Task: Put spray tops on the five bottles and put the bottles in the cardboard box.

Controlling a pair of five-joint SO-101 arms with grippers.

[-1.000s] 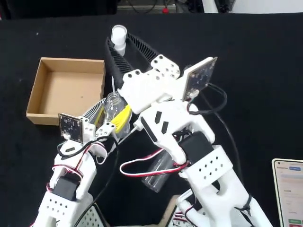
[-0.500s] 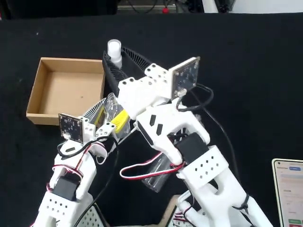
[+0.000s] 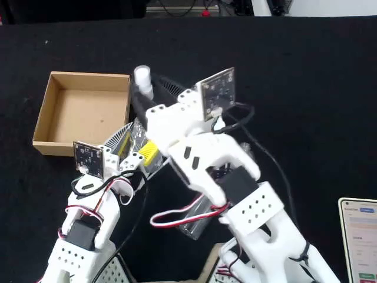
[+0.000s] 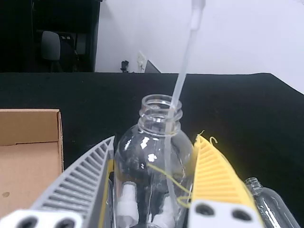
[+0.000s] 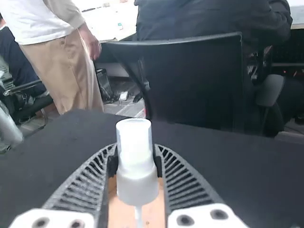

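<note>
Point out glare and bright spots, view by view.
Left wrist view: small highlights glint on the bottle, and the dip tube nearly merges with the bright wall. Right wrist view: the spray top is evenly lit, without glare. High view: the black table shows no reflections.

Table: a black cloth (image 3: 318, 88) is spread over the whole top.
Wall: a plain white wall (image 4: 237, 38) is seen beyond the table's far edge.
Dark corner: beside that wall, also beyond the table, a dim recess is seen, with an office chair (image 4: 50, 45) in it.
Black chair: a high-backed black chair (image 5: 190, 80) is placed just beyond the table's edge.
Floor: a pale floor (image 5: 126, 99), strewn with small objects, is seen below the table beside the black chair.
Desk: a pale desk top (image 5: 107, 21) with papers is set farther behind the table.
Cables: dark cables (image 3: 194, 9) are laid along the table's far edge.
Screen: a lit screen (image 3: 359, 236) is laid at the table's near edge.
Light: the table is lit evenly.
</note>
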